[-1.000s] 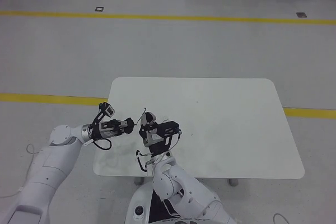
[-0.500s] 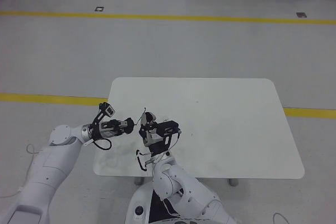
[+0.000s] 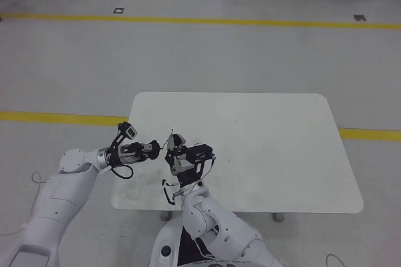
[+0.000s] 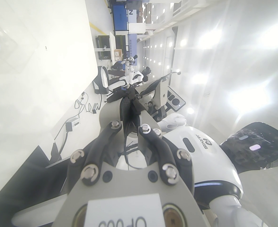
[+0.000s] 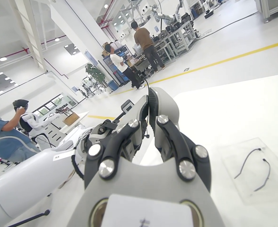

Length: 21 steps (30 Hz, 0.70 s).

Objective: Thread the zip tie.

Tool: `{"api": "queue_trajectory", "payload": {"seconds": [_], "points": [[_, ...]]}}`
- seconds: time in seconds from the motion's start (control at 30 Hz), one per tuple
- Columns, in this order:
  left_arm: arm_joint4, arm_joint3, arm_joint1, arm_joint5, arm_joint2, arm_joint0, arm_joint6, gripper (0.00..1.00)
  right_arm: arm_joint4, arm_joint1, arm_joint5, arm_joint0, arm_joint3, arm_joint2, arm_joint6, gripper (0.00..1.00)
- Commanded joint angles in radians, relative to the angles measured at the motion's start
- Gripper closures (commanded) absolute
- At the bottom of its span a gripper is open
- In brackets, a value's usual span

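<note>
Right gripper [image 5: 149,112]: jaws clenched on the zip tie [image 5: 148,93], with the strap standing up past the pads.
Left gripper [image 4: 129,109]: jaws clenched, judged to be on the same tie's other end. The two grippers are nearly touching above the left part of the table [image 3: 267,133].
Method: judged mid-threading. Line the tail up with the head, grip close to the tip so the strap cannot bow, and feed slowly.
Spare ties [image 5: 244,162]: two on a clear tray [image 5: 238,194] on the table nearby.
Writing: the white wrist label [image 5: 148,213] has its print cut off. Hall signs are too small to read.
</note>
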State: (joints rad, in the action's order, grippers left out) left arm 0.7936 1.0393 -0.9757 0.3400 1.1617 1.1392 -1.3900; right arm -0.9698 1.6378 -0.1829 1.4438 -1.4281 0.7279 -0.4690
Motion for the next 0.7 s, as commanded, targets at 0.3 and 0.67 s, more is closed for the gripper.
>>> {"api": "queue_trajectory", "payload": {"seconds": [0.3, 0.67], "points": [[0.000, 0.000, 0.000, 0.000, 0.000, 0.000, 0.000, 1.00, -0.011, 0.002, -0.018, -0.003, 0.010, -0.001, 0.014, 1.00], [0.000, 0.000, 0.000, 0.000, 0.000, 0.000, 0.000, 1.00, -0.012, 0.003, -0.027, 0.002, 0.012, 0.012, 0.022, 1.00]]}}
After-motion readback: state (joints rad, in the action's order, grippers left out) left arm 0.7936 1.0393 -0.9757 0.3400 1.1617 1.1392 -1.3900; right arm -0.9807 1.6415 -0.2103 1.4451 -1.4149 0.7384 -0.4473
